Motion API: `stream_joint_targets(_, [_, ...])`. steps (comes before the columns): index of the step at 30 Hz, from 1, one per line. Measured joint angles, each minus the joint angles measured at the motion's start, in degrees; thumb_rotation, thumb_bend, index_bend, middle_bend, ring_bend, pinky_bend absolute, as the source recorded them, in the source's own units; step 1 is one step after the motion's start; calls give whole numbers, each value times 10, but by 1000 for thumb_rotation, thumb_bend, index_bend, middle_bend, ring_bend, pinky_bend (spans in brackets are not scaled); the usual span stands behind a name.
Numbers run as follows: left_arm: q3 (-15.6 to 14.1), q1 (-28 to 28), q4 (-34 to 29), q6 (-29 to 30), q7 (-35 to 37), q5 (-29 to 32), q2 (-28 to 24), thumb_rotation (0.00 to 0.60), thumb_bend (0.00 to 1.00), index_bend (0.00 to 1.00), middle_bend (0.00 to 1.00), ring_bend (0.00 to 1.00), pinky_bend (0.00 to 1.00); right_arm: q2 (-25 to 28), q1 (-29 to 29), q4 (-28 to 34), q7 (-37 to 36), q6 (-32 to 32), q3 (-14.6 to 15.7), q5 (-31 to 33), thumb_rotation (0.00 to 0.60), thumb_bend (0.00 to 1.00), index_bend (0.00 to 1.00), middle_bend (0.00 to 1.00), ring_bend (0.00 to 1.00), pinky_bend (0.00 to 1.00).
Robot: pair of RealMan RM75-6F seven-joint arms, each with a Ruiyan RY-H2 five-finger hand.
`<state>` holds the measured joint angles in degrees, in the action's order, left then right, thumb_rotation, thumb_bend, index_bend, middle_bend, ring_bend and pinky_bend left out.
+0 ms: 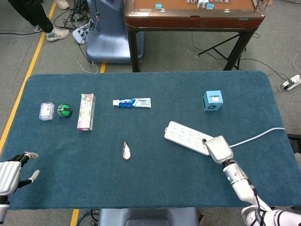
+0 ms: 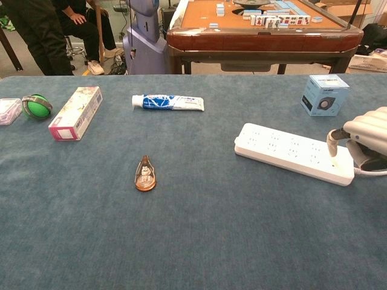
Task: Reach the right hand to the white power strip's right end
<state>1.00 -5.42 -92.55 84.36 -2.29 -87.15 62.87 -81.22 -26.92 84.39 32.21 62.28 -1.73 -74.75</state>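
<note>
Right robot hand sat at the near-right part of the blue worktop, fingers curled down, one fingertip touching the top of the white power strip at its right end. The chest view showed the same right robot hand at the frame's right edge, over that end of the strip. Could not tell whether it actually gripped the strip or just rested on it. The strip lay flat and slanted, running from the hand away to its left and slightly farther off. Its white cable left from under the hand toward the worktop's right edge.

Left robot hand was at the near-left corner, fingers apart, holding nothing, well apart from everything.

Left of the right hand, in mid-worktop, lay a small brown teardrop item. Beyond the hand stood a small blue box. Farther left of that lay a toothpaste tube, then a long floral carton, a green ball and a clear small case, the last two just beside each other.
</note>
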Motion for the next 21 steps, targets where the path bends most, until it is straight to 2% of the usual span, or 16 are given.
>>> stream_joint_targets(2, [0,0,0,0,-1,0,1,600,283,455,405,444,609,20,9,30,-1,28,6,-23,600,766,391,881,968,1000])
stream_joint_targets(5, [0,0,1,-1,-4,-1,2,600,282,450,405,444,609,51,27,68,-6,74,15,-59,600,603,380,717,844,975])
stream_joint_targets(8, [0,-1,1,-1,-6,1,3,600,282,444,405,444,609,76,50,93,-10,124,24,-91,600,422,378,555,662,829])
stream_joint_targets(10, [1,0,1,1,-7,2,3,600,282,442,405,444,609,89,66,102,-15,155,29,-108,600,340,378,481,551,730])
stream_joint_targets(13, [2,1,1,5,-7,1,3,600,283,437,405,443,609,104,95,109,-25,209,34,-133,600,282,378,401,416,573])
stream_joint_targets(16, [3,2,2,10,-7,-4,4,600,283,433,404,438,609,113,127,108,-42,261,38,-154,600,278,378,361,355,455])
stream_joint_targets(18, [3,2,2,13,-7,-8,5,600,283,431,405,434,609,118,148,103,-60,291,39,-164,600,277,378,351,342,412])
stream_joint_targets(21, [3,3,4,18,-5,-11,6,600,283,430,405,431,609,120,173,89,-89,320,40,-170,600,276,378,348,341,399])
